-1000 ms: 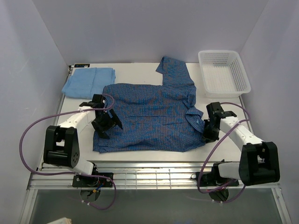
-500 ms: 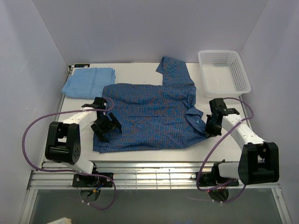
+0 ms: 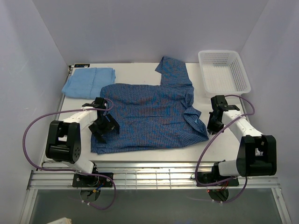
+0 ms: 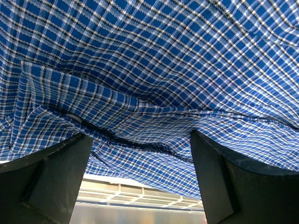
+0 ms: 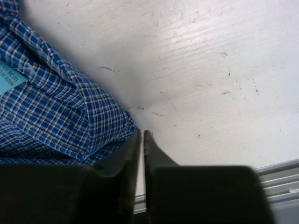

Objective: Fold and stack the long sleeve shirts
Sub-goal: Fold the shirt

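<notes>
Changed: over the last second the right gripper (image 3: 214, 124) had slid toward the far side of the table (image 3: 135, 72), and the near right corner of the dark blue checked shirt (image 3: 149, 112) had moved back with it, so the near hem ran slanted. The left arm's elbow had tucked in a bit.
Left gripper (image 3: 103, 126): spread wide, holding nothing, sitting over the shirt's near left part. In the wrist view a rumpled fold of check cloth (image 4: 163, 56) lay between the two fingers (image 4: 51, 172).
Right gripper (image 5: 142, 133): pretty much clamped, only a thin slit between the jaws with bare table (image 5: 210, 70) showing through. The shirt's edge (image 5: 46, 112) lay right against one fingertip, not visibly pinched.
Checked shirt: spread flat mid-table, one sleeve reaching toward the far edge, a teal label (image 5: 9, 77) showing.
Light blue shirt (image 3: 88, 81): folded at the far left corner, just beside the checked one.
Around: a white mesh basket (image 3: 217, 52) stood at the far right corner, apart from both arms.
</notes>
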Tool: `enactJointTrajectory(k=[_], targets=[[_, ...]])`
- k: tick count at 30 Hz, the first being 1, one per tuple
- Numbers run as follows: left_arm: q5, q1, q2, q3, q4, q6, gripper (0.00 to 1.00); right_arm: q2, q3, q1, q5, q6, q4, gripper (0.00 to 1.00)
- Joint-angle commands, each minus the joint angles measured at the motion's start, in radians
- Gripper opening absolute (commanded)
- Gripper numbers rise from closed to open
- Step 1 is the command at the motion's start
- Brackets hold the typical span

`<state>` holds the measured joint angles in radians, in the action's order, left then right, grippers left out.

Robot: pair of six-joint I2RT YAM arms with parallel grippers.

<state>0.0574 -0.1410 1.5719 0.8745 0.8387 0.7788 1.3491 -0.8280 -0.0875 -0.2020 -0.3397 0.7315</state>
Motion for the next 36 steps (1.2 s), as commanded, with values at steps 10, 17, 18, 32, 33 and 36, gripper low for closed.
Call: enactJointTrajectory(k=[10, 17, 18, 32, 33, 36], targets=[[0.022, 0.006, -0.084, -0.012, -0.088, -0.078, 0.98, -0.084, -0.146, -0.151, 0.306, 0.155, -0.161, 0.9], [0.025, 0.007, -0.076, 0.014, -0.098, -0.084, 0.98, 0.122, -0.302, -0.377, 0.346, 0.199, -0.251, 0.9], [0.024, 0.006, -0.075, 0.015, -0.098, -0.084, 0.98, 0.152, -0.336, -0.385, 0.348, 0.194, -0.26, 0.9], [-0.01, 0.007, -0.088, -0.032, -0.076, -0.072, 0.98, 0.484, -0.442, -0.365, 0.071, 0.122, -0.195, 0.9], [-0.013, 0.006, -0.096, -0.037, -0.057, -0.07, 0.98, 0.473, -0.428, -0.348, 0.049, 0.111, -0.19, 0.9], [-0.039, 0.007, -0.124, -0.06, -0.029, -0.069, 0.98, 0.4, -0.359, -0.259, -0.013, 0.088, -0.172, 0.9]])
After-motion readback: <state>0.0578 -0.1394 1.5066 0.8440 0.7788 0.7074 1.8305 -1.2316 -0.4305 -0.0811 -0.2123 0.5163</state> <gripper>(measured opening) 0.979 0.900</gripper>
